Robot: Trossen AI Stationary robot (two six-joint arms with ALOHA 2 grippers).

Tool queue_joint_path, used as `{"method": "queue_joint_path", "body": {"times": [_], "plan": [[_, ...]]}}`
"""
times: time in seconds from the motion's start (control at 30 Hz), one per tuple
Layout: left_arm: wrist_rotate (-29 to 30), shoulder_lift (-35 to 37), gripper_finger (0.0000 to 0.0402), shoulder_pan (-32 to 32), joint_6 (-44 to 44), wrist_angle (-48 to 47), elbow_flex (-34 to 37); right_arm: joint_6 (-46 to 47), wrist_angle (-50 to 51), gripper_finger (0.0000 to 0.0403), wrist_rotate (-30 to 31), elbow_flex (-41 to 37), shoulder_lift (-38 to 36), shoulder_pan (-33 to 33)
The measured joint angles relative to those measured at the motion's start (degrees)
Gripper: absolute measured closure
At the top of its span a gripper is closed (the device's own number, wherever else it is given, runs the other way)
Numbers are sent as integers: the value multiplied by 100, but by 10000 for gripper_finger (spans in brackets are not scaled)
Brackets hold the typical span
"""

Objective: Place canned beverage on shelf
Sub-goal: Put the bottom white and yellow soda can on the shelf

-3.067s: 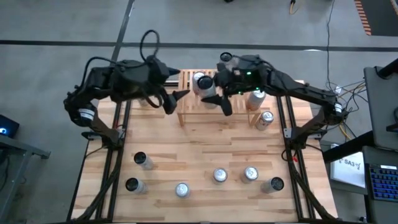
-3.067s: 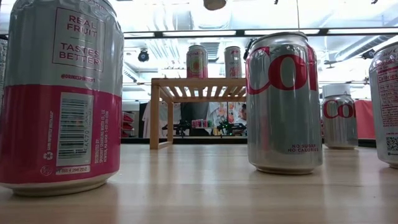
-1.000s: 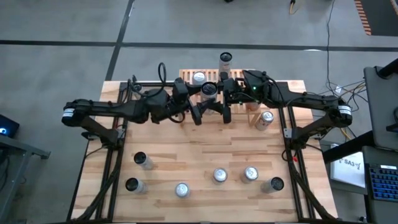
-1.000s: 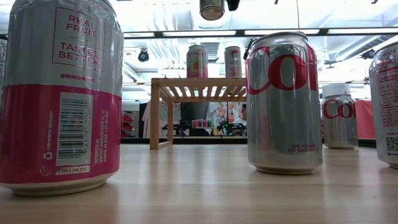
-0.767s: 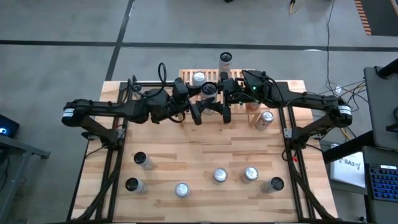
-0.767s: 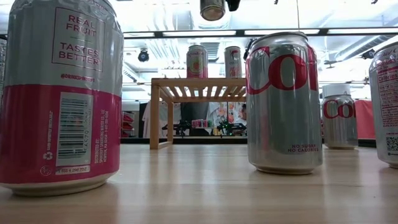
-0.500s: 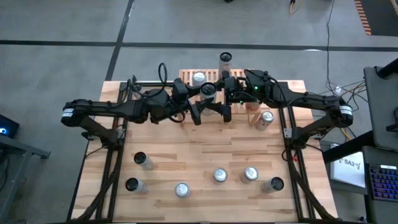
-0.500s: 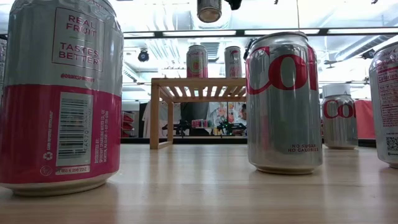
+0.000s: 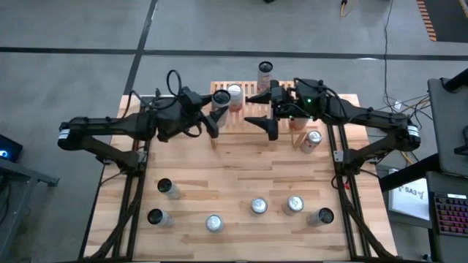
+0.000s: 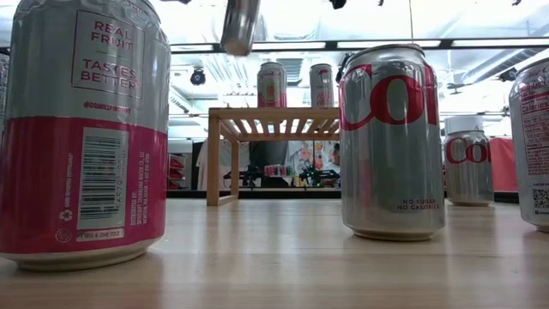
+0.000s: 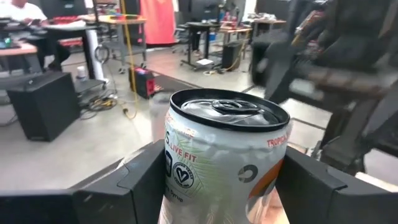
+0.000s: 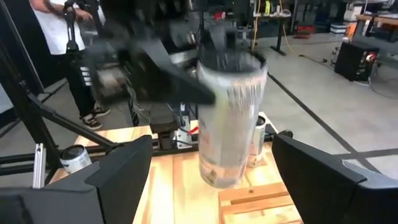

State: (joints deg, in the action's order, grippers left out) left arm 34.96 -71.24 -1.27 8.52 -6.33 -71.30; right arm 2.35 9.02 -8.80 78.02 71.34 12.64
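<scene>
The can [image 9: 221,98] sits upright between the fingers of the left pincer [image 9: 217,109], which is pinching its body; in the left wrist view the 2 dark pads press its sides and the lid faces up. It hangs in the air above the shelf's [image 9: 248,109] left end, as the high view shows, clear of the slats. In the low view the can [image 10: 241,26] floats well above the rack's top, over its left leg, so the drop that remains is straight down along the can's own long axis.

The right pincer [image 9: 270,124] is spread with nothing between its fingers; it stands over the shelf's right half, just beside the held can and apart from it. In the right wrist view the can [image 12: 230,118] shows between those wide fingers but farther off, not touched by them.

3 cans already stand on the shelf: 1 [image 9: 234,93] just behind the held can, another [image 9: 265,71] at the far edge, the third at the right end. My judgement: the left arm is the nearer and should lower the can onto the free slats at the shelf's left end, keeping clear of that near neighbour.
</scene>
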Motion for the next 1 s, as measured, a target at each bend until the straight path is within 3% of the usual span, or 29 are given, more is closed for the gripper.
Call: {"method": "queue_joint_path", "body": {"times": [0.27,0.4,0.87,1.0], "plan": [[31,494,168,-232,-6,1980,1641,-2,12,77,6,2,-12,0],[43,519,167,-440,-46,2322,2071,0,12,77,8,-2,-8,0],[-217,236,166,-1003,-411,2606,2243,4,12,77,299,-7,-3,0],[-710,176,166,-1241,-418,2918,2287,4,12,77,302,-7,-1,1]]}}
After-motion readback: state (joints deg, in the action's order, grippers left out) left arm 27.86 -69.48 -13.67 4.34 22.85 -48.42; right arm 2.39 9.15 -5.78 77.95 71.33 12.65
